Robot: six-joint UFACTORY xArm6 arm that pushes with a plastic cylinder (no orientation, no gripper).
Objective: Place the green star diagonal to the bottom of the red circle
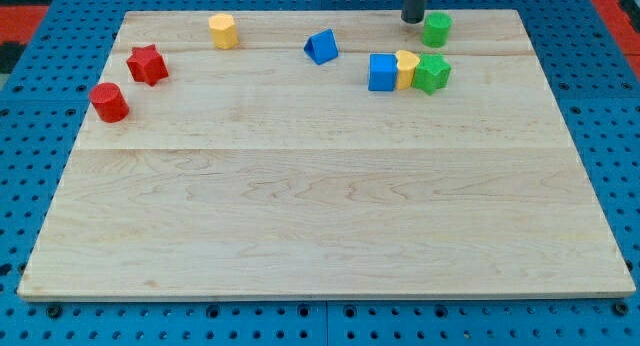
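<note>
The green star (433, 74) sits at the view's upper right, touching a yellow block (406, 69) on its left. The red circle (109, 102) stands near the board's left edge. My tip (413, 19) is at the view's top, just left of a green circle (437, 29) and above the green star, apart from it.
A red star (147, 64) lies up and right of the red circle. A yellow hexagon (223, 31) and a blue triangle (321, 47) sit along the top. A blue cube (382, 72) touches the yellow block's left side. The wooden board (320, 216) lies on a blue perforated table.
</note>
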